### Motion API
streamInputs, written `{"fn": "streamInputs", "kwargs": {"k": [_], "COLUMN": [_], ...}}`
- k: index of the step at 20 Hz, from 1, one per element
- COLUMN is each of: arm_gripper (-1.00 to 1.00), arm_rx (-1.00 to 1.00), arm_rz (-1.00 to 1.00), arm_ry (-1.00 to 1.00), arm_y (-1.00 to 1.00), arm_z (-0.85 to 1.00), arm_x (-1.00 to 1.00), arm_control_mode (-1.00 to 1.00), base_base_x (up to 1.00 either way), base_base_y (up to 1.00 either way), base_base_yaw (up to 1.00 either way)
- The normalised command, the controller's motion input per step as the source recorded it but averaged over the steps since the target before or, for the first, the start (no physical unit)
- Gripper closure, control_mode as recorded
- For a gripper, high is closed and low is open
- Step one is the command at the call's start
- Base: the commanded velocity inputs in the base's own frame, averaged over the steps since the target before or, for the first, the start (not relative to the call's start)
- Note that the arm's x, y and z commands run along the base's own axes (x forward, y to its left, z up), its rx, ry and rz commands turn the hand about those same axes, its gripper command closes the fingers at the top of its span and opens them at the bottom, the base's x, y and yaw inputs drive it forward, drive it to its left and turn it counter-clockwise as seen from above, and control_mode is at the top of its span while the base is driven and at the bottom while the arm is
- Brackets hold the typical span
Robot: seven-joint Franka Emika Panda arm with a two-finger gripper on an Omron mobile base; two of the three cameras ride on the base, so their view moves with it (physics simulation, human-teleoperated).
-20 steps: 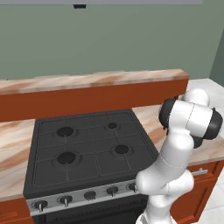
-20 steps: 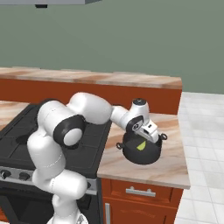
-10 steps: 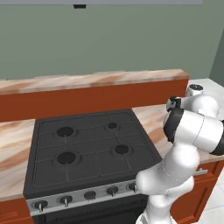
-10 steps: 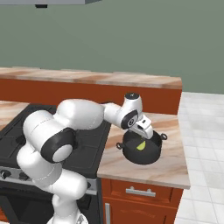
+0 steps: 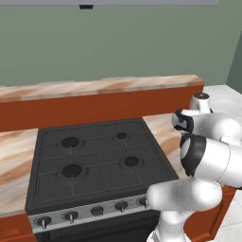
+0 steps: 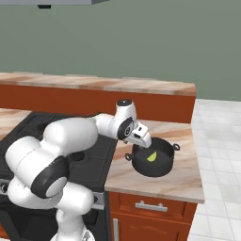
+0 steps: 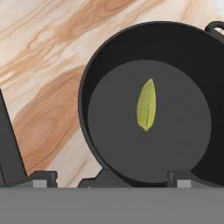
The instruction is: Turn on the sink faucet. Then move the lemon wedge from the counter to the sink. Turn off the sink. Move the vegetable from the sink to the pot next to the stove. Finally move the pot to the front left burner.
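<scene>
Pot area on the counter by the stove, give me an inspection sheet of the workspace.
Surface: marbled counter, bare around the pot.
Job's things: lemon wedge lies on the bottom of the black pot; the pot sits on the counter right of the stove, not on a burner.
Clutter: nothing seen.
Gripper: gripper open, holding nothing, over the pot's left rim.
Cables: nothing seen.
Surroundings: green wall, raised back ledge, reddish cabinets, tiled floor.

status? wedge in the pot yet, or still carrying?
Done: the lemon wedge lies in the pot on the counter beside the stove. In hand: nothing; the gripper is open at the pot's rim. Left: moving the pot to the front left burner.
</scene>
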Motion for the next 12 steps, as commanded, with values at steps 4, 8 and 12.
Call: {"fn": "streamInputs", "kwargs": {"k": [4,8,12], "arm_gripper": [-1.0,-1.0,-1.0], "arm_rx": [-0.01,0.0,0.0], "arm_rz": [0.06,0.0,0.02], "arm_ry": [0.0,0.0,0.0], "arm_y": [0.4,0.13,-0.02], "arm_z": [0.0,-0.01,-0.14], "arm_x": [-0.01,0.07,0.21], "arm_control_mode": [-1.0,-1.0,-1.0], "base_base_x": [0.0,0.0,0.0], "base_base_y": [0.0,0.0,0.0], "base_base_yaw": [0.0,0.0,0.0]}}
